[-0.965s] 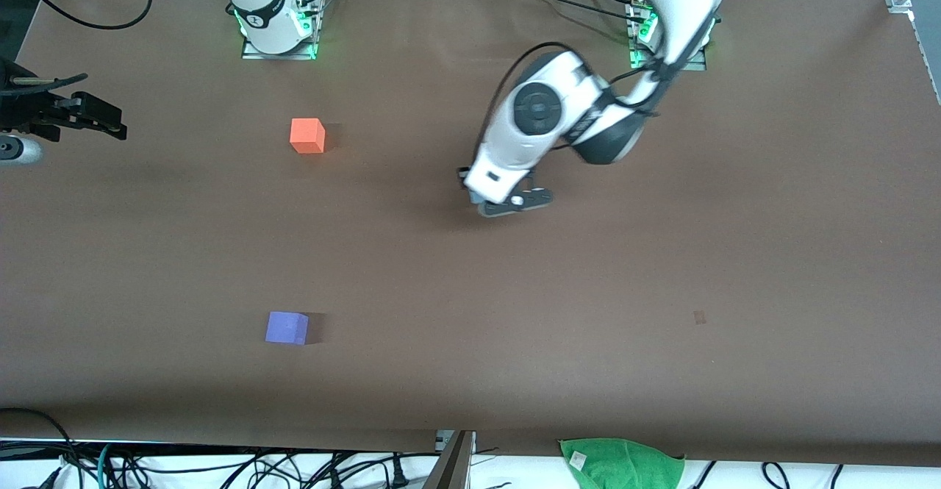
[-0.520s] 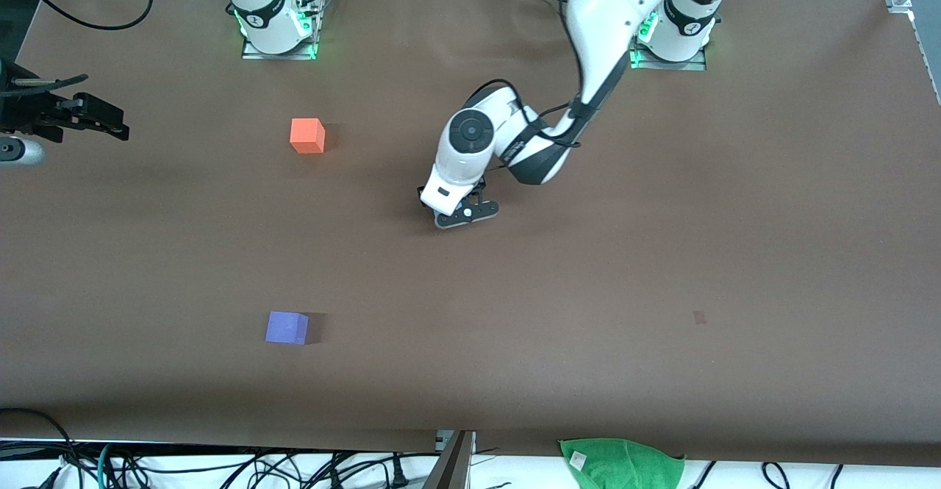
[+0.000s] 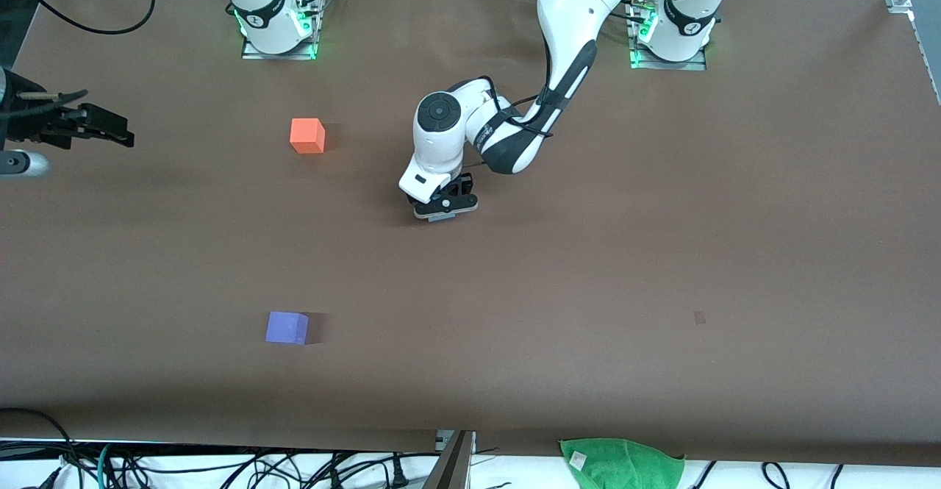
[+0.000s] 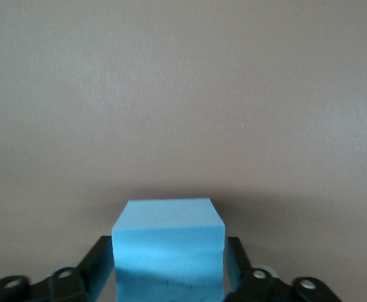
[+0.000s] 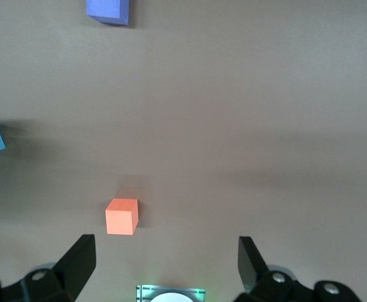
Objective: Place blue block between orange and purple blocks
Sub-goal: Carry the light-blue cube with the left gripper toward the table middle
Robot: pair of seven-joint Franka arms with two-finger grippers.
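- Reaching in from the base at the left arm's end, with the left gripper (image 3: 445,208) low over the middle of the tabletop (image 3: 662,254), closer to the edge where the bases stand than to the front camera's edge.
- Letting go of the blue block (image 4: 168,245) between the jaws, one dark finger (image 4: 100,264) on each side of the cube, as seen in the left wrist view.
- Showing only a sliver of that blue cube below the gripper in the front view; cannot tell whether its underside touches the tabletop.
- Sitting on the tabletop toward the right arm's end: the orange block (image 3: 307,135), closer to the base edge and not far from the right arm's base.
- Sitting nearer to the front camera, almost in line with the orange one: the purple block (image 3: 287,327), well apart from it.
- Leaving the stretch between those two cubes bare, with the blue block off toward the left arm's end from both.
- Waiting at the tabletop's short edge at the right arm's end: the right gripper (image 3: 117,130), jaws spread wide and holding nothing, looking across the tabletop at all three cubes.
- Lying just past the front camera's edge of the tabletop: a green cloth (image 3: 621,463).
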